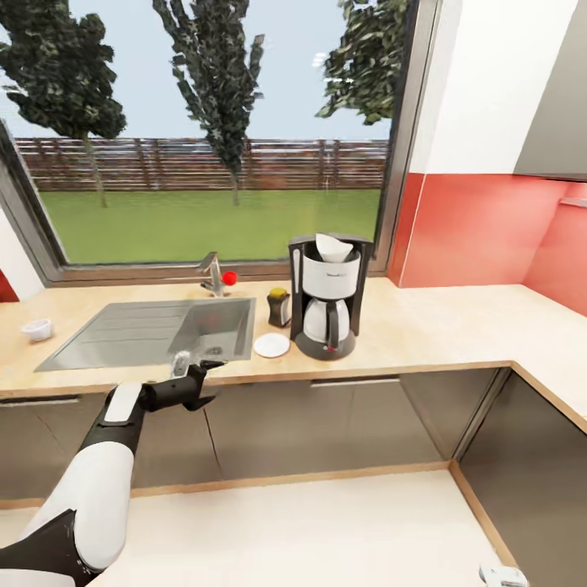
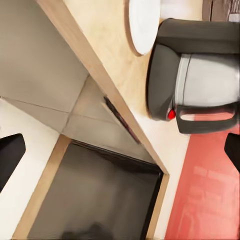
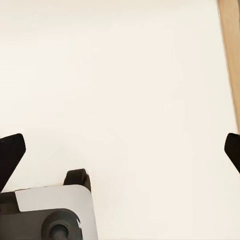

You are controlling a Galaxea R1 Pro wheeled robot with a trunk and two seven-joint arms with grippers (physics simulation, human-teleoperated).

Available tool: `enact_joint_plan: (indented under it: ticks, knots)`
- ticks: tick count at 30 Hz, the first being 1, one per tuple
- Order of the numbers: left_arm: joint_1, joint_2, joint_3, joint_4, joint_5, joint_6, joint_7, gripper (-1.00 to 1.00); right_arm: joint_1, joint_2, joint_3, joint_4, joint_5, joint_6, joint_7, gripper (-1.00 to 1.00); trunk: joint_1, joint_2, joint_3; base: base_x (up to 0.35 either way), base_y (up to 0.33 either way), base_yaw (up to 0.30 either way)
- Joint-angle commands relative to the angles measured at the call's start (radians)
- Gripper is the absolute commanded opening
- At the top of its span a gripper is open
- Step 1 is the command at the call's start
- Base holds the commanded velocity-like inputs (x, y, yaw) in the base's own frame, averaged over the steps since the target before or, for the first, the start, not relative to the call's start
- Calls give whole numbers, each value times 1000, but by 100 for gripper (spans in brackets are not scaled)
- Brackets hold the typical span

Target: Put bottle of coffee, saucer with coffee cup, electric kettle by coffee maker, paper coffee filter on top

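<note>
The black coffee maker [image 1: 326, 314] with its silver jug stands on the wooden countertop [image 1: 440, 326], with a white paper filter [image 1: 333, 246] sitting in its top. A dark coffee bottle [image 1: 279, 307] with a yellow lid stands just left of it. The white saucer [image 1: 271, 346] lies bare in front of the bottle. A small white cup [image 1: 37, 329] sits far left, beyond the sink. My left gripper [image 1: 200, 379] hangs open at the counter's front edge, below the sink. In the left wrist view the coffee maker [image 2: 195, 75] and saucer [image 2: 143, 22] lie ahead of the open left gripper [image 2: 120, 152]. My right gripper [image 3: 120, 150] is open over the floor.
A steel sink [image 1: 155, 330] with a faucet [image 1: 214, 273] takes up the counter's left part. Grey cabinet fronts [image 1: 326, 424] run below, turning a corner at the right. A red wall [image 1: 481, 228] and a large window [image 1: 204, 139] back the counter. Pale floor [image 1: 310, 530] lies beneath.
</note>
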Motion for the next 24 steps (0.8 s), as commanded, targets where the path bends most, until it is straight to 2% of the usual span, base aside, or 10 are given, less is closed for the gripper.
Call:
enact_joint_plan:
  ticks: [1,3,7,11,13,16,18,19,21,24]
  knots:
    - [3,0,2,0,15,6,6,100,-1,0,8,0,-10,1,4,100,0,-2,-2,-228,0,275]
    - [19,2,0,-1,25,8,5,100,-1,0,8,0,-11,1,4,100,0,-2,-2,-131,0,276]
    - [94,10,-6,-3,54,14,-14,100,-1,0,8,0,-10,1,4,100,0,-2,-2,-43,0,275]
    - [186,43,-22,-2,57,12,-35,100,-1,0,8,0,-10,1,4,100,0,-2,-2,-7,0,140]
    - [246,59,-63,-3,54,4,-38,100,-1,0,8,0,-10,1,4,100,0,-2,-2,-2,0,34]
    - [336,74,-186,-3,39,-16,-40,100,-1,2,8,0,-9,1,4,100,0,-2,-2,-1,0,12]
    - [388,81,-259,1,24,-64,-41,100,-1,2,8,0,-9,1,4,100,0,-2,-2,0,0,4]
    - [413,85,-283,4,15,-100,-41,100,-1,2,8,0,-9,1,4,100,0,-2,-2,0,0,2]
    - [463,97,-311,7,-9,-171,-41,100,-1,2,8,0,-9,1,4,100,0,-2,-2,0,0,1]
    - [540,104,-326,20,-99,-301,-41,100,-1,3,9,0,-8,1,4,100,0,-2,-2,0,0,0]
